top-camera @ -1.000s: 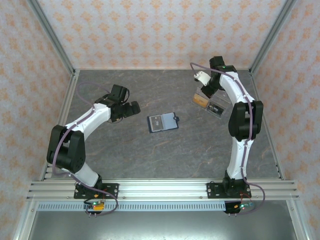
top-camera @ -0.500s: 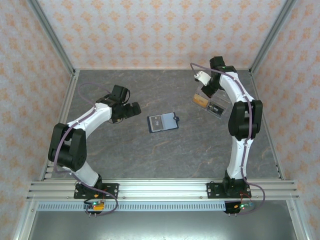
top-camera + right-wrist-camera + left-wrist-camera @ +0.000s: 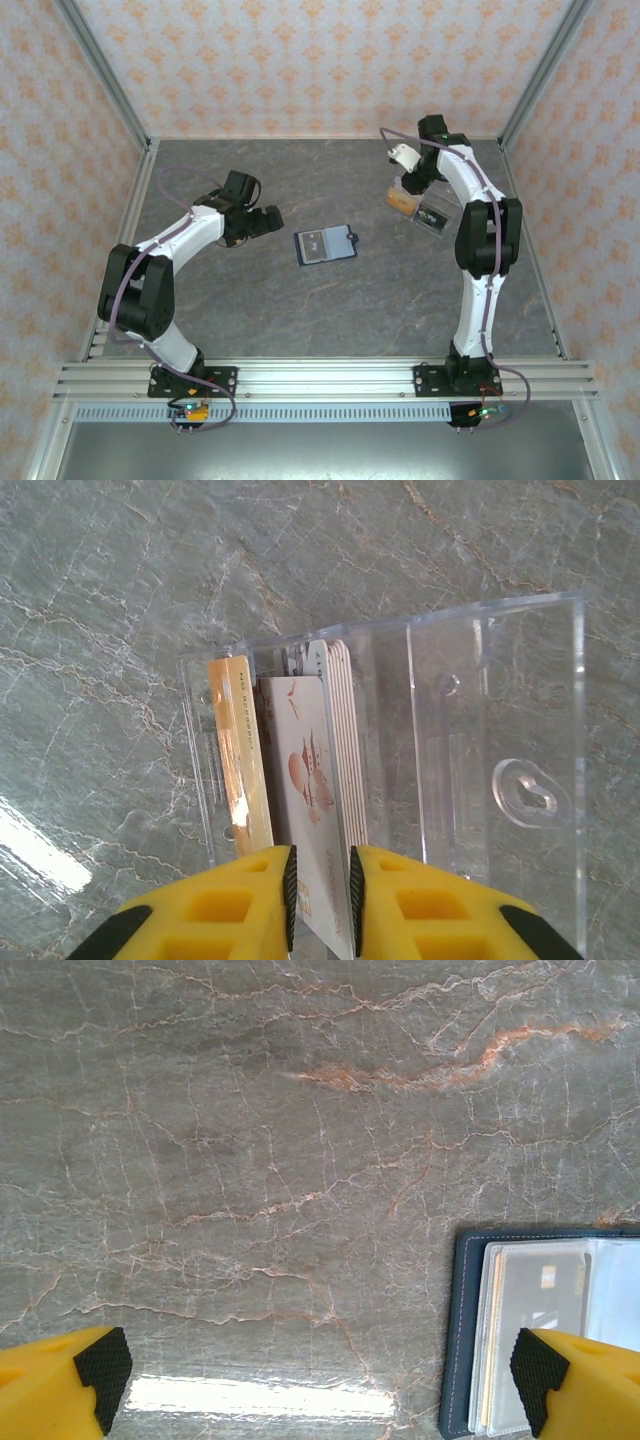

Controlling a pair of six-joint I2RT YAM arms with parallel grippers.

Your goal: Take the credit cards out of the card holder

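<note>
The navy card holder (image 3: 325, 244) lies open mid-table. In the left wrist view its edge (image 3: 462, 1340) shows at lower right, with pale credit cards (image 3: 540, 1290) still in its clear sleeves. My left gripper (image 3: 270, 218) hovers just left of it, wide open, and nothing lies between its pads (image 3: 320, 1370). My right gripper (image 3: 407, 186) points down into the clear plastic box (image 3: 500, 680). A white credit card with a red picture (image 3: 305, 770) stands between its fingers (image 3: 321, 890). The jaws are slightly apart, with a gap beside the card. An orange card (image 3: 240, 750) and a stack of several cards (image 3: 342, 730) stand beside it.
The clear box (image 3: 425, 212) sits at the back right near the right wall rail. Bare marble table surrounds the holder. Aluminium rails (image 3: 130, 210) edge the table left and right, patterned walls behind.
The right gripper's jaws have parted a little around the white card standing in the box. The left arm and the card holder have barely moved.
</note>
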